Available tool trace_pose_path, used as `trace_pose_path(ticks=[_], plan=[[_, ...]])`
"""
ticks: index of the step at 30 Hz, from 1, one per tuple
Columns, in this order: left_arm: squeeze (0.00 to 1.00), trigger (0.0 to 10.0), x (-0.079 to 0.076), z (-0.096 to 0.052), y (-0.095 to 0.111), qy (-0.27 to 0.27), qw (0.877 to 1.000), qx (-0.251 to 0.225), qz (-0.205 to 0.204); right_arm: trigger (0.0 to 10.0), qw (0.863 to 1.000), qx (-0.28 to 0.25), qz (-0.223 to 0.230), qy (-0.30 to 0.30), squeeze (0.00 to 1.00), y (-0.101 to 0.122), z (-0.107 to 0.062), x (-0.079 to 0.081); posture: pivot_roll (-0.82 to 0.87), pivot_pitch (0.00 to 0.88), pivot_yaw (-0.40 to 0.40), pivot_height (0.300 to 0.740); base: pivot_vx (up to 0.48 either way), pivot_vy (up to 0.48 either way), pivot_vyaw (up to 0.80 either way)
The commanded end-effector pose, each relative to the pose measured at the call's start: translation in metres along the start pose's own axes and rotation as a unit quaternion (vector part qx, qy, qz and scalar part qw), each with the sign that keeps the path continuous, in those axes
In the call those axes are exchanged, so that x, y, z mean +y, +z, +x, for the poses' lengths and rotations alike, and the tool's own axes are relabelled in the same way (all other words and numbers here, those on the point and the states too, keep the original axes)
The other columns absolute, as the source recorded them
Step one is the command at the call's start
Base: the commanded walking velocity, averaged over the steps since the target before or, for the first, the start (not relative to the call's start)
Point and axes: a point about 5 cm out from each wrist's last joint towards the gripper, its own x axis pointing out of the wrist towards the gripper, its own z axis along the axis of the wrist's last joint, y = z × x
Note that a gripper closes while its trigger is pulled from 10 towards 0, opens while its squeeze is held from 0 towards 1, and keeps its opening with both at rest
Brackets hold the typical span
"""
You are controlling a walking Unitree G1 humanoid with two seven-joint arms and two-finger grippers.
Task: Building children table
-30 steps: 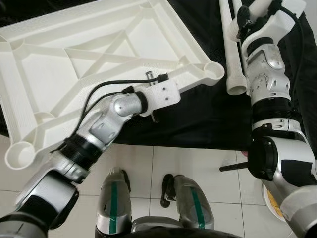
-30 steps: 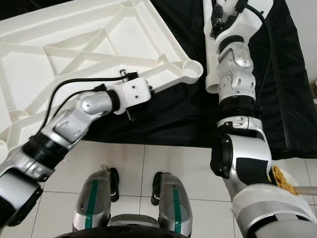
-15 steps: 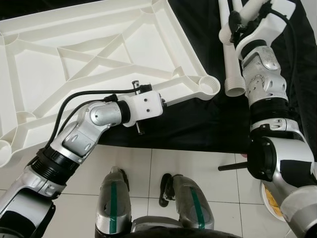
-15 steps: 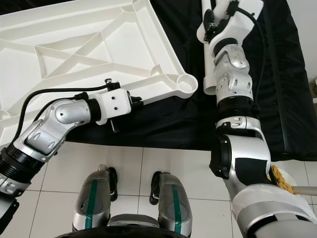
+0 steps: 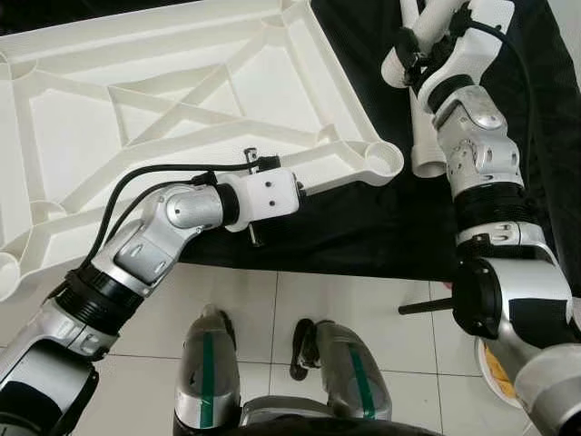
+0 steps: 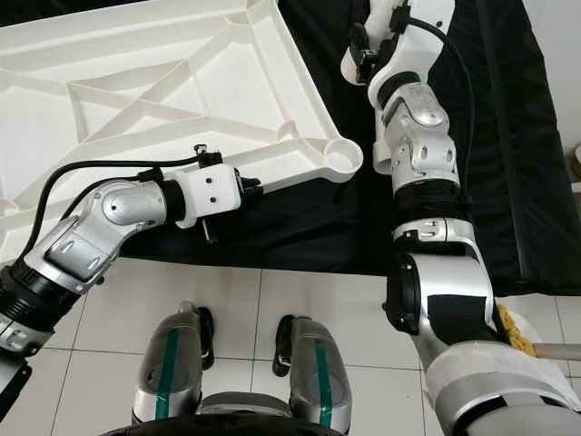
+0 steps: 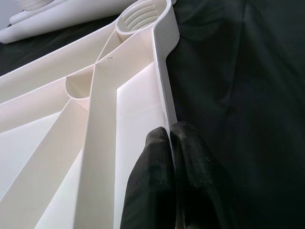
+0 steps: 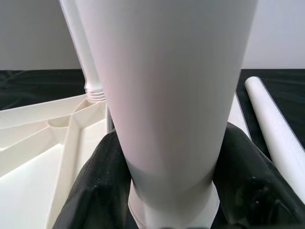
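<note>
**White plastic on black, basically**

The tabletop is all white, criss-cross ribs underneath. The legs are white too, same for the one in the right gripper. The cloth is plain black. Arms are silver with white wrist blocks, fingers black. Floor tiles are off-white with grey grout.
</note>
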Motion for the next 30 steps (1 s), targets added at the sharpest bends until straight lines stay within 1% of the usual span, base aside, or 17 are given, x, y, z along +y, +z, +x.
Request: trace_pose_path(ticks=[1, 2, 3, 5, 7, 10, 14, 15, 16, 17, 18, 19, 24, 25, 27, 29, 30], plan=[[0.0, 10.0, -0.005, -0.001, -0.017, -0.031, 0.999, 0.044, -0.005, 10.0, 1.0, -0.002, 0.003, 0.018, 0.0, 0.002, -0.004, -0.001, 0.11, 0.047, -0.088, 0.74, 0.0, 0.0, 0.0], [0.0, 10.0, -0.005, -0.001, -0.017, -0.031, 0.999, 0.044, -0.005, 10.0, 1.0, -0.002, 0.003, 0.018, 0.0, 0.002, -0.004, -0.001, 0.11, 0.047, -0.088, 0.74, 0.0, 0.0, 0.0], [0.0, 10.0, 0.0, -0.001, -0.017, -0.018, 0.999, 0.042, -0.005, 10.0, 1.0, -0.007, 0.003, 0.03, 0.0, 0.003, -0.007, -0.001, 0.11, 0.046, -0.087, 0.74, 0.0, 0.0, 0.0], [0.0, 10.0, 0.0, -0.001, -0.017, -0.018, 0.999, 0.042, -0.005, 10.0, 1.0, -0.007, 0.003, 0.03, 0.0, 0.003, -0.007, -0.001, 0.11, 0.046, -0.087, 0.74, 0.0, 0.0, 0.0], [0.0, 10.0, 0.009, 0.002, -0.016, 0.012, 0.999, 0.039, -0.009, 10.0, 0.998, -0.032, 0.0, 0.051, 0.0, 0.001, -0.019, -0.003, 0.11, 0.041, -0.084, 0.74, 0.0, 0.0, 0.0], [0.0, 10.0, 0.013, 0.003, -0.015, 0.024, 0.999, 0.036, -0.011, 10.0, 0.998, -0.04, -0.004, 0.052, 0.0, 0.0, -0.024, -0.004, 0.11, 0.038, -0.083, 0.74, 0.0, 0.0, 0.0], [0.0, 10.0, 0.025, 0.007, -0.01, 0.069, 0.997, 0.02, -0.018, 10.0, 0.997, -0.07, -0.012, 0.024, 0.0, -0.002, -0.039, -0.006, 0.1, 0.037, -0.08, 0.74, 0.0, 0.0, 0.0], [0.0, 10.0, 0.025, 0.007, -0.01, 0.069, 0.997, 0.02, -0.018, 10.0, 0.997, -0.07, -0.012, 0.024, 0.0, -0.002, -0.039, -0.006, 0.1, 0.037, -0.08, 0.74, 0.0, 0.0, 0.0], [0.0, 10.0, 0.029, 0.008, -0.01, 0.084, 0.996, 0.018, -0.023, 10.0, 0.997, -0.07, 0.0, 0.013, 0.0, -0.003, -0.043, -0.005, 0.1, 0.036, -0.079, 0.74, 0.0, 0.0, 0.0], [0.0, 10.0, 0.033, 0.009, -0.008, 0.099, 0.995, 0.015, -0.027, 10.0, 0.998, -0.07, 0.0, -0.003, 0.0, -0.004, -0.046, -0.004, 0.1, 0.038, -0.078, 0.74, 0.0, 0.0, 0.0], [0.0, 10.0, 0.033, 0.009, -0.008, 0.099, 0.995, 0.015, -0.027, 10.0, 0.998, -0.07, 0.0, -0.003, 0.0, -0.004, -0.046, -0.004, 0.1, 0.038, -0.078, 0.74, 0.0, 0.0, 0.0], [0.0, 10.0, 0.04, 0.011, -0.007, 0.126, 0.991, 0.01, -0.034, 10.0, 0.997, -0.069, 0.004, -0.018, 0.0, -0.006, -0.051, 0.001, 0.1, 0.039, -0.077, 0.74, 0.0, 0.0, 0.0], [0.0, 10.0, 0.042, 0.012, -0.006, 0.133, 0.99, 0.009, -0.037, 10.0, 0.998, -0.066, 0.008, -0.017, 0.0, -0.007, -0.052, 0.003, 0.1, 0.04, -0.078, 0.74, 0.0, 0.0, 0.0], [0.0, 10.0, 0.045, 0.013, -0.005, 0.142, 0.989, 0.005, -0.042, 10.0, 0.998, -0.062, 0.007, -0.017, 0.0, -0.008, -0.054, 0.006, 0.1, 0.042, -0.078, 0.74, 0.0, 0.0, 0.0], [0.0, 10.0, 0.044, 0.016, -0.002, 0.131, 0.989, -0.007, -0.062, 10.0, 0.999, -0.044, 0.01, -0.01, 0.0, -0.013, -0.054, 0.012, 0.1, 0.044, -0.08, 0.74, 0.0, 0.0, 0.0], [0.0, 10.0, 0.038, 0.016, -0.002, 0.101, 0.993, -0.013, -0.059, 10.0, 0.999, -0.044, 0.005, -0.008, 0.0, -0.014, -0.053, 0.014, 0.1, 0.047, -0.081, 0.74, 0.0, 0.0, 0.0], [0.0, 10.0, 0.038, 0.016, -0.002, 0.101, 0.993, -0.013, -0.059, 10.0, 0.999, -0.044, 0.005, -0.008, 0.0, -0.014, -0.053, 0.014, 0.1, 0.047, -0.081, 0.74, 0.0, 0.0, 0.0]])
